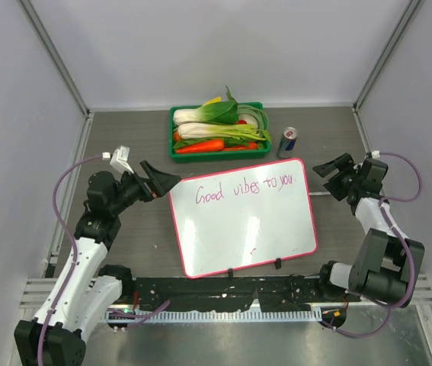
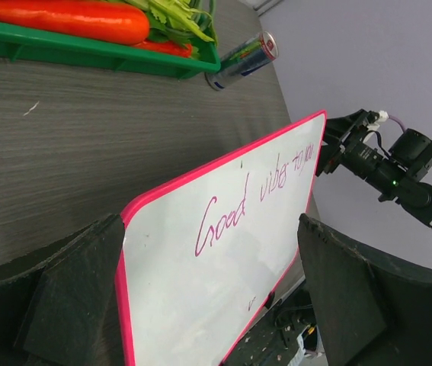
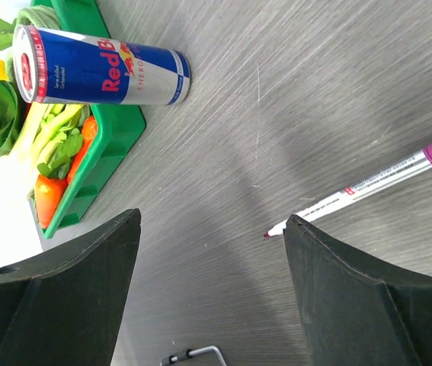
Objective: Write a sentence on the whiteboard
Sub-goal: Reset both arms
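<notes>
A grey wood-grain table (image 1: 124, 145), closed in by pale walls, is judged smooth. Between the arms a large glossy white whiteboard (image 1: 246, 229) with a pink-red frame is laid flat on it. It is judged stiff, light and slippery, best taken at the frame. The magenta handwritten sentence (image 1: 244, 188) is seen along its far edge. The left gripper (image 1: 166, 183) and the right gripper (image 1: 324, 175) are spread, with nothing gripped.

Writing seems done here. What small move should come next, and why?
Probably draw the right claw back towards rest. The sentence reads complete on the whiteboard, the marker lies loose on the table below that open claw, and the left claw, also open, hangs at the board's corner.
</notes>
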You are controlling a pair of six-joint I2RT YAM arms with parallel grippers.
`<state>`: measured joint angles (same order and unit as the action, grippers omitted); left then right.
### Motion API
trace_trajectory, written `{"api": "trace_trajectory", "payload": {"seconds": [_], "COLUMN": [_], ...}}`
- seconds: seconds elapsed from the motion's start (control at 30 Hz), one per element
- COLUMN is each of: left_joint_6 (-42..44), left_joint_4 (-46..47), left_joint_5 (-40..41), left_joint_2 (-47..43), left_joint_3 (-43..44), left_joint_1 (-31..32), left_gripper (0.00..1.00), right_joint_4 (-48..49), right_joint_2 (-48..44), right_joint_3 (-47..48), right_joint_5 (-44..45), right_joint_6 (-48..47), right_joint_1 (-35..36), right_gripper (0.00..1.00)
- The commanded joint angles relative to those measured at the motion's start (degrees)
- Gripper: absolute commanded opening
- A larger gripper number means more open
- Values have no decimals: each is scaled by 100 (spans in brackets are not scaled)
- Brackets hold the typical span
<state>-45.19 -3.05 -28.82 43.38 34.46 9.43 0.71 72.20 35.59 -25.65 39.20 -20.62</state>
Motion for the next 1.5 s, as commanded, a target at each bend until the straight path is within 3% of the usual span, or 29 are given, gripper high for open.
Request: {"api": "trace_trajectory", "payload": {"seconds": [0.0, 0.53, 0.7, 1.03, 1.17, 1.3, 1.47], "left_joint_6": [-165, -236, -596, -1043, -1273, -992, -790], "left_joint_4": [-64, -1171, -1312, -2472, -2341, -2489, -2429], "left_joint_5": [306, 1721, 1740, 2179, 1968, 2520, 2591], "left_joint_2": [-13, -101, -145, -356, -479, -654, -795], "left_joint_3": [158, 483, 851, 2003, 2100, 1925, 1705], "left_joint_1": [32, 32, 24, 24, 24, 24, 24], "left_gripper": [100, 100, 100, 100, 100, 100, 100], "right_joint_4": [-238, -1240, -1345, -1530, -1539, -1548, -1539], "right_joint_2": [-277, -1024, -1191, -1393, -1332, -1235, -1174], "right_joint_3": [290, 1037, 1099, 1116, 1187, 1222, 1239], "right_joint_5": [209, 1870, 1880, 1791, 1722, 1826, 2134], "right_joint_6": [-185, -861, -914, -1072, -1055, -1046, -1072], "right_joint_1": [76, 1156, 1192, 1192, 1201, 1323, 1561], "right_gripper": [81, 81, 81, 81, 81, 81, 81]}}
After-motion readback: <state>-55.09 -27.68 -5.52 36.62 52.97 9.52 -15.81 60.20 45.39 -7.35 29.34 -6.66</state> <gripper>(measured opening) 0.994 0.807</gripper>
